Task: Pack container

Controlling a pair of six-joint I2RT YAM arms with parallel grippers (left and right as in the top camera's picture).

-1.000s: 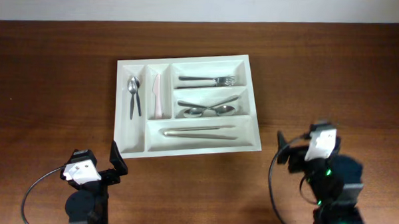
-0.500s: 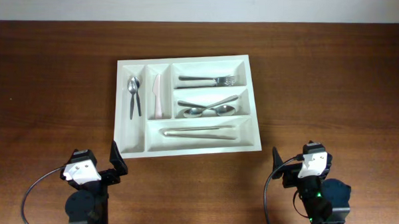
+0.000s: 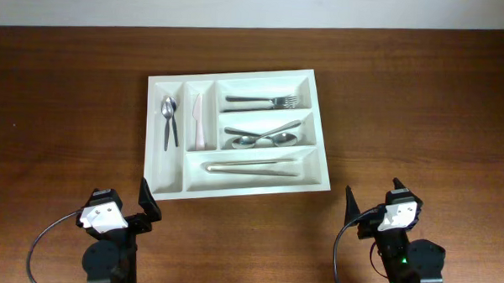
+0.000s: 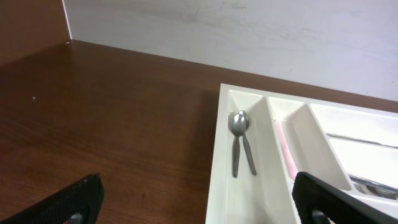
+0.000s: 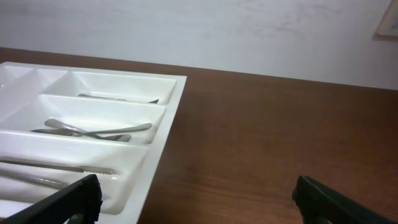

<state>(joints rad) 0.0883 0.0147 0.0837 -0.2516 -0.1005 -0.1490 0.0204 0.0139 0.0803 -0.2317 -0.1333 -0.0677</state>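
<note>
The white container (image 3: 234, 184) lies on the brown table, centre. Its left upright slot holds two small spoons (image 3: 169, 118); the second slot holds a pale pink knife (image 3: 199, 123). The wide slots hold a fork (image 3: 262, 101), spoons (image 3: 265, 138) and a long knife pair (image 3: 251, 167). My left gripper (image 3: 145, 201) is open and empty, just below the container's front left corner. My right gripper (image 3: 371, 211) is open and empty, right of and below the container. The left wrist view shows the container (image 4: 214, 186) and spoons (image 4: 239, 146); the right wrist view shows its right end (image 5: 165, 155).
A pale wall runs along the table's far edge (image 3: 256, 26). Bare brown tabletop (image 3: 421, 114) surrounds the container on all sides.
My right arm has drawn back toward the near table edge and lowered. The left arm and the cutlery have not moved.
</note>
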